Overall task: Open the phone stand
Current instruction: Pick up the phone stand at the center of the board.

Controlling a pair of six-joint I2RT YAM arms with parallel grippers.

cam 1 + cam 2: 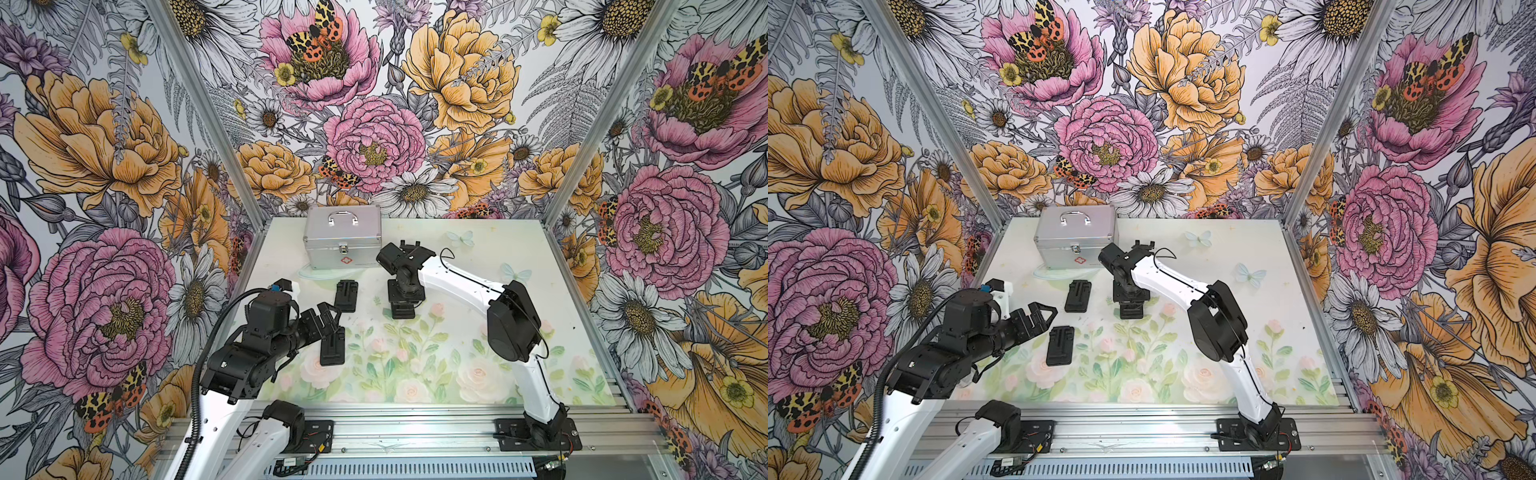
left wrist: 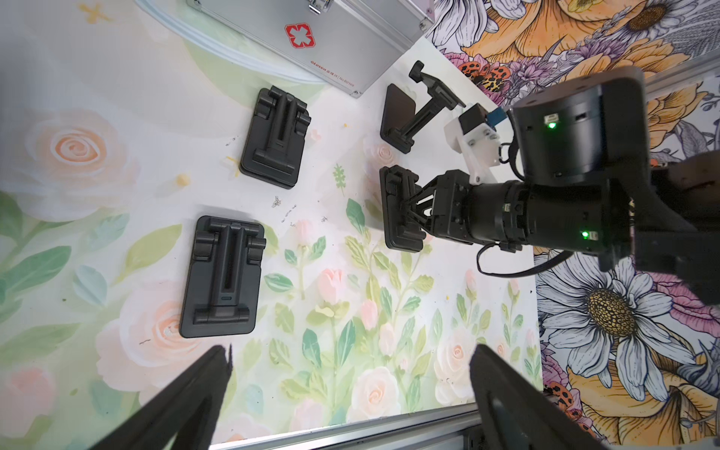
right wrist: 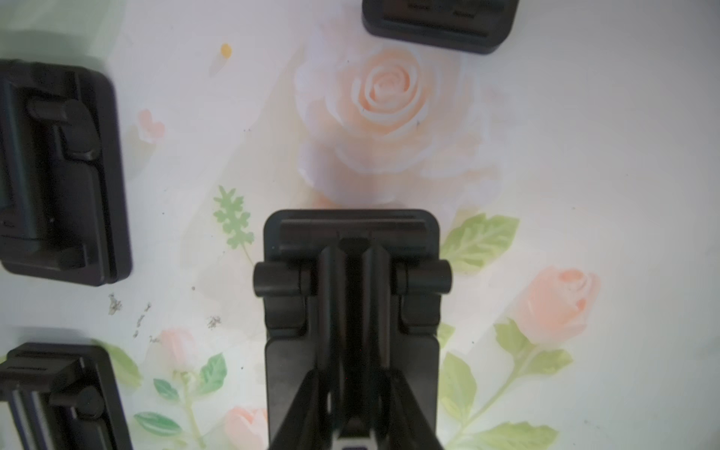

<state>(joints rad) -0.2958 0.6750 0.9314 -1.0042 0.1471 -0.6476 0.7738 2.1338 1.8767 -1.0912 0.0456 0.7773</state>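
The worktop [image 1: 415,374] is carrying a silver case [image 1: 343,241] at its rear edge. The left end effector [image 1: 1042,318] is hovering released, jaws spread wide, close to the near folded stand [image 1: 332,347]; the far folded stand [image 1: 346,296] is lying flat beyond it. The right end effector [image 2: 407,210] is pointing down and clenching on the central arm of the phone stand [image 3: 350,233], which is held over mid-worktop, right of the folded pair. Its base is lifted slightly off the worktop. An opened stand [image 2: 397,109] is standing just behind it, near the case.
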